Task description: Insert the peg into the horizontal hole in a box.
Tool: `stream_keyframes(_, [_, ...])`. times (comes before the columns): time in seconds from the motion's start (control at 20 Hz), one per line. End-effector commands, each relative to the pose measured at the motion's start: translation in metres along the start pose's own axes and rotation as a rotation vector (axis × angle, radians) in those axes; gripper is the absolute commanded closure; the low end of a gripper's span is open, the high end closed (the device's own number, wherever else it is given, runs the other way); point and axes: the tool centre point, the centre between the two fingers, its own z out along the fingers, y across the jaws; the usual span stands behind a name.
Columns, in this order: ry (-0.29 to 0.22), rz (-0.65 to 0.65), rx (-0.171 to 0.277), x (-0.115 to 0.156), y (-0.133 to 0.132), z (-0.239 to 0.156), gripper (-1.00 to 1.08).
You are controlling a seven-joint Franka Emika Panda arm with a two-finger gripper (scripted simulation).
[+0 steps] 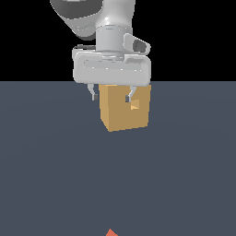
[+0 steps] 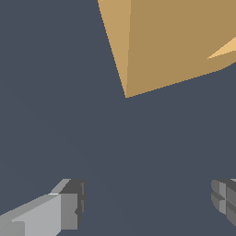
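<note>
The box [image 1: 122,113] is a tan-orange cube standing on the dark floor in the middle of the exterior view. The hole [image 1: 134,106] is a small square opening in its front face, toward the exterior view's right. My gripper [image 1: 113,96] hangs in front of the box's upper part, open and empty, with its fingers [image 1: 94,93] spread wide. Only the orange-red tip of the peg [image 1: 111,233] shows at the bottom edge of the exterior view, far from the gripper. In the wrist view the box [image 2: 175,41] and both fingertips [image 2: 69,207] show; the gripper [image 2: 147,203] holds nothing.
The dark grey floor [image 1: 55,175] spreads around the box. The arm's grey wrist [image 1: 110,41] rises above the gripper against a black background.
</note>
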Motion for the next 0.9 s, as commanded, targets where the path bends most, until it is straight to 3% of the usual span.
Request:
stream_keyframes(0.0, [0.000, 0.000, 0.000, 0.000, 0.000, 0.000, -0.92])
stream_keyframes(0.2, [-0.001, 0.020, -0.002, -0.012, 0.001, 0.002, -0.92])
stream_keyframes(0.4, [-0.003, 0.078, -0.008, -0.046, 0.004, 0.009, -0.92])
stream_keyframes(0.6, [-0.007, 0.172, -0.017, -0.102, 0.005, 0.020, -0.92])
stream_keyframes(0.85, [-0.012, 0.334, -0.034, -0.198, -0.007, 0.038, -0.92])
